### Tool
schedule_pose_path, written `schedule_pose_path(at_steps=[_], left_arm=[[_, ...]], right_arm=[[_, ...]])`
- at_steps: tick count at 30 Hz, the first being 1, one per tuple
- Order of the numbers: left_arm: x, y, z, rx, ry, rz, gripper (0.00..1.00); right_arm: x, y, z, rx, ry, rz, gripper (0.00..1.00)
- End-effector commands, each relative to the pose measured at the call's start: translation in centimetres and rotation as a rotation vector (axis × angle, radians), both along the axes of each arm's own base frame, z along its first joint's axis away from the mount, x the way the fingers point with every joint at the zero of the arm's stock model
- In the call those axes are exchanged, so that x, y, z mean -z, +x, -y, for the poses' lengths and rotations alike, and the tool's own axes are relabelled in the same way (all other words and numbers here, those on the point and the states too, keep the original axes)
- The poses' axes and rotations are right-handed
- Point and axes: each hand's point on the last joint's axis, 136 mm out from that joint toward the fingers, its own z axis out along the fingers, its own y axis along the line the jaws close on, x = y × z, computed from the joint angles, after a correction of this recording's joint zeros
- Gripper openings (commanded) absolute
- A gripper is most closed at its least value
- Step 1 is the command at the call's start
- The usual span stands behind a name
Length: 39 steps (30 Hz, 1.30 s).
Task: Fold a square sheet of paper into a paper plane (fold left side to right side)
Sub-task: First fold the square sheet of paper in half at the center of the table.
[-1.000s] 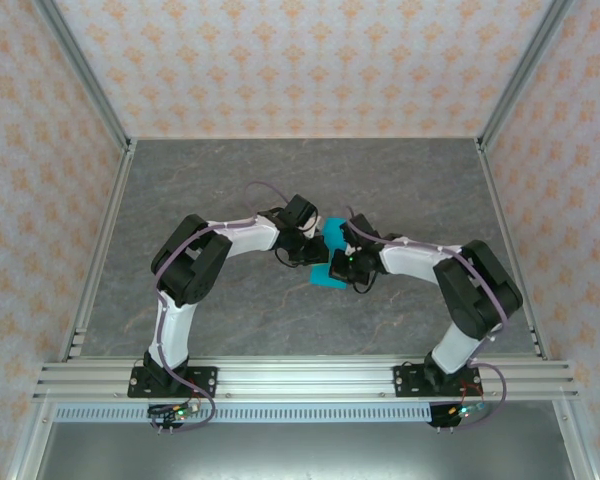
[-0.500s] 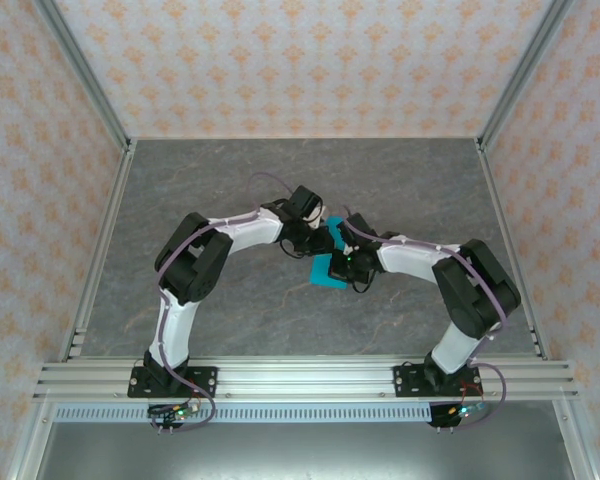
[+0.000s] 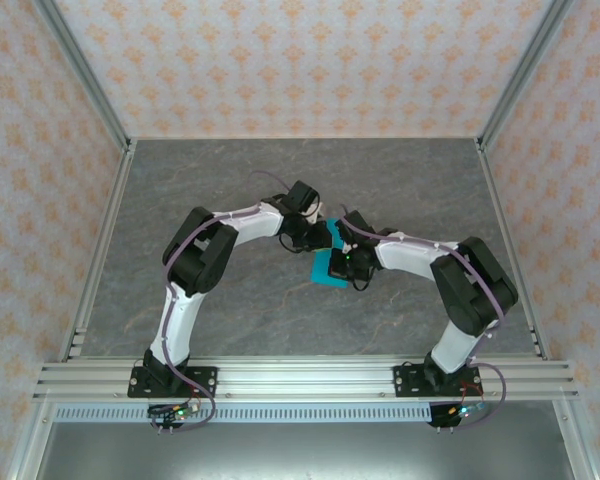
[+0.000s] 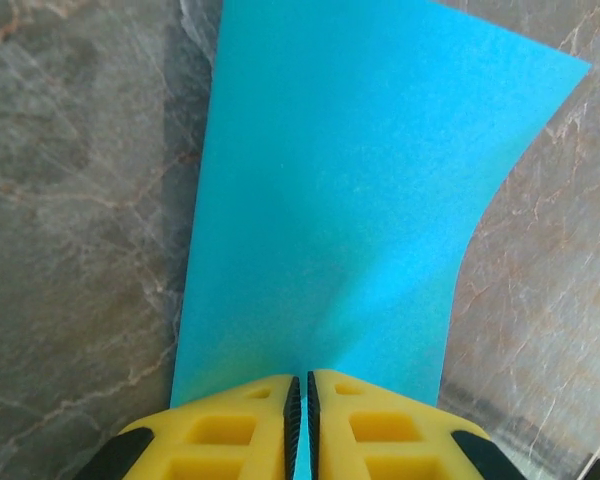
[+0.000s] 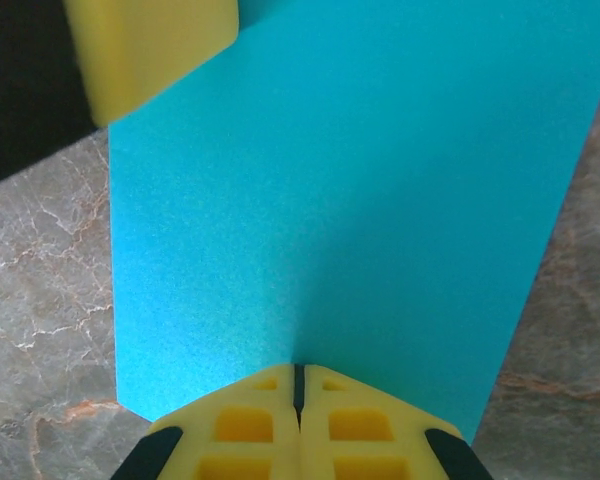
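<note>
Grey marbled table (image 3: 180, 190), walled at 9, 12 and 3 o'clock by peach-patterned paper (image 3: 310, 60), with an aluminium rail (image 3: 310, 375) carrying my two bases at 6 o'clock.

Both my arms bend inward and meet near the middle of the slab, over the square sheet of paper (image 3: 325, 270). From above, my wrists cover most of the sheet. A cyan patch shows on the 6 o'clock side of my grippers and a sliver at 12 o'clock, and my fingertips are too small there to read. Whether the sheet is one layer or two, I cannot tell.

My left gripper (image 3: 317, 236) comes in from 10 o'clock and my right gripper (image 3: 340, 255) from 3 o'clock.

On the left wrist camera, my left gripper (image 4: 300, 385) has its yellow jaws drawn to a thin slit at 6 o'clock. They are over the sheet (image 4: 350, 200), which runs away toward 12 o'clock, its 3 o'clock edge curving.

On the right wrist camera, my right gripper (image 5: 298, 375) has its jaws closed to a hairline on the sheet (image 5: 360, 200). The far edge is cut off by the frame at 12 o'clock, and one yellow pad (image 5: 150, 50) of my left gripper overlaps the sheet at 11 o'clock.
</note>
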Motion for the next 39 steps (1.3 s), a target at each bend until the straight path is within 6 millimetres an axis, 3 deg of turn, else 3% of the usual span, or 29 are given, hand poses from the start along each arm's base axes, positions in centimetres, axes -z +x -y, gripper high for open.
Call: schedule_pose_path(at_steps=[1, 12, 25, 34, 39], left_arm=[[1.6, 3.2, -2.4, -0.093, 0.067, 0.022, 0.14], [1.7, 6.9, -2.2, -0.130, 0.100, 0.048, 0.14], [2.6, 11.1, -3.5, -0.189, 0.120, 0.052, 0.14], [3.1, 12.8, -4.6, -0.216, 0.128, 0.049, 0.14], [1.6, 13.8, -5.8, -0.231, 0.117, 0.075, 0.14]], right_arm=[[4.0, -4.2, 5.0, -0.023, -0.246, -0.161, 0.00], [4.7, -5.1, 5.4, -0.049, -0.258, -0.185, 0.00], [4.3, -6.0, 5.7, -0.079, -0.259, -0.200, 0.00], [3.9, -6.7, 5.8, -0.097, -0.250, -0.212, 0.00], [3.3, -7.2, 6.0, -0.121, -0.246, -0.215, 0.00]])
